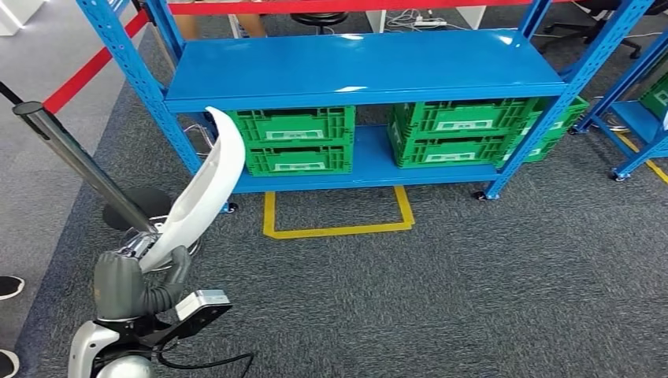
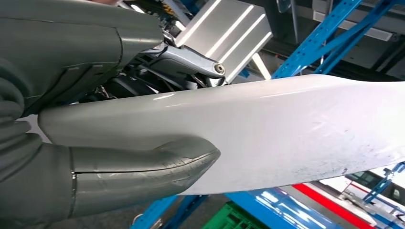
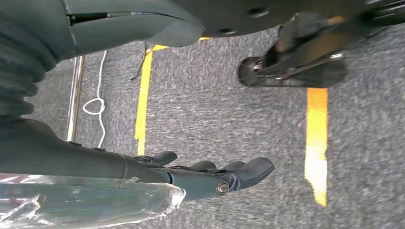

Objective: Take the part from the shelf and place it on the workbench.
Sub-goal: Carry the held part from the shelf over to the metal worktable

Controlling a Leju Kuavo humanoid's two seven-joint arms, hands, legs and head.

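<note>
The part (image 1: 206,185) is a long, curved white shell. My left hand (image 1: 130,283) grips its lower end at the lower left of the head view, and the part rises up and to the right, out in front of the blue shelf (image 1: 362,67). The left wrist view shows the part (image 2: 286,129) close up, with my grey thumb (image 2: 143,176) pressed on its glossy face and the fingers behind it. My right hand (image 3: 191,179) hangs over the grey carpet, fingers stretched out and thumb apart, holding nothing.
The shelf's top board is bare. Green crates (image 1: 295,142) (image 1: 457,130) sit on its lower level. A yellow floor outline (image 1: 339,228) lies before it. A stanchion with red belt (image 1: 71,153) stands left, a person's shoe (image 1: 9,287) beside it. Another blue rack (image 1: 630,118) stands right.
</note>
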